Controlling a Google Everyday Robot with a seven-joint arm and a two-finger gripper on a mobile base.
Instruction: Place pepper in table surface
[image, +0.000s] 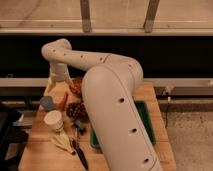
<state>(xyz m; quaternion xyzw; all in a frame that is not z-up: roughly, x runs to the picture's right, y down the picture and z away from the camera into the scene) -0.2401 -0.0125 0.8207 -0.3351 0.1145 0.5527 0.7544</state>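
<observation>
Slim orange-red pepper (62, 101) beneath tool (60, 92)

No text to call here: not a word, label, brand mark, number or sign can be read anywhere in view. The white arm's shell (117, 107) shows only plain round holes, no lettering. The hand (59, 84) hangs well above the far left of the surface (40, 145), and nothing printed shows there either.
</observation>
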